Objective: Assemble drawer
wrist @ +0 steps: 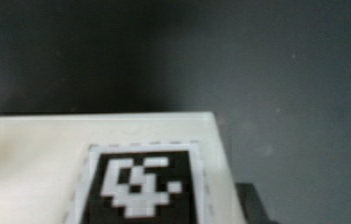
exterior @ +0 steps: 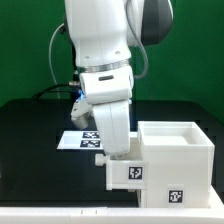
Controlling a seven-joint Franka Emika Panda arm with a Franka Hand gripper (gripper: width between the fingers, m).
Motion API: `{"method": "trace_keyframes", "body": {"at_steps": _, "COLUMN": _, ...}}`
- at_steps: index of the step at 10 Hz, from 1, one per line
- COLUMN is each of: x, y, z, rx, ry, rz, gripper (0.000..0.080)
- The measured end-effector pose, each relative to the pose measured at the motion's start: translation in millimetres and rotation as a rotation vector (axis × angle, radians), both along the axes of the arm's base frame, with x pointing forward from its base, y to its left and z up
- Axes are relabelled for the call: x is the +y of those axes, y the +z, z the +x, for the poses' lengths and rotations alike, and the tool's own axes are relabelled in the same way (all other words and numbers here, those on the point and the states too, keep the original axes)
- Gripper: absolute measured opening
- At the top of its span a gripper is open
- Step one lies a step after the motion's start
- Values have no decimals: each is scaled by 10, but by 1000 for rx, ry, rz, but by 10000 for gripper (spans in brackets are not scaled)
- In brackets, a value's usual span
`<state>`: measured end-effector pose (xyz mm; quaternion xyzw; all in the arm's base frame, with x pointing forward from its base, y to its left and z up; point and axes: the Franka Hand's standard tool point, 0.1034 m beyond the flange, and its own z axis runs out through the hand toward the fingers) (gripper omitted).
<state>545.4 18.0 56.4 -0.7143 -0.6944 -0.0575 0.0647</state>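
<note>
The drawer (exterior: 128, 174) is a small white tray-box with a tag on its face. It sits against the left side of the larger white casing (exterior: 178, 160) in the exterior view. My gripper (exterior: 121, 157) comes straight down onto the drawer's top edge, and its fingertips are hidden behind the drawer. In the wrist view a white panel of the drawer (wrist: 47, 150) with a big tag (wrist: 143, 186) fills the near field. One dark fingertip (wrist: 254, 206) lies right against the panel's edge. The jaws look closed on the drawer.
The marker board (exterior: 78, 140) lies flat on the black table (exterior: 35, 160) behind the arm, toward the exterior view's left. The casing stands open-topped at the right with a tag (exterior: 178, 197) low on its front. The table's front edge runs just below the casing.
</note>
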Motion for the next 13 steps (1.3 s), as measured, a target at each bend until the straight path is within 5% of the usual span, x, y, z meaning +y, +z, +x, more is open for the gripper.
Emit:
{"method": "trace_keyframes", "body": {"at_steps": 5, "x": 83, "y": -7, "z": -13, "rx": -3, "ry": 4, "rz": 4, "gripper": 38}}
{"method": "trace_keyframes", "body": {"at_steps": 8, "x": 58, "y": 250, "z": 48, "rx": 26, "ry": 6, "rz": -18, "gripper": 527}}
{"method": "trace_keyframes", "body": {"at_steps": 11, "x": -45, "y": 513, "z": 193, "rx": 25, "ry": 33, "rz": -16, "gripper": 626}}
{"method": "trace_keyframes", "body": {"at_steps": 13, "x": -296, "y": 407, "z": 355, "rx": 13, "ry": 7, "rz": 77, "gripper": 648}}
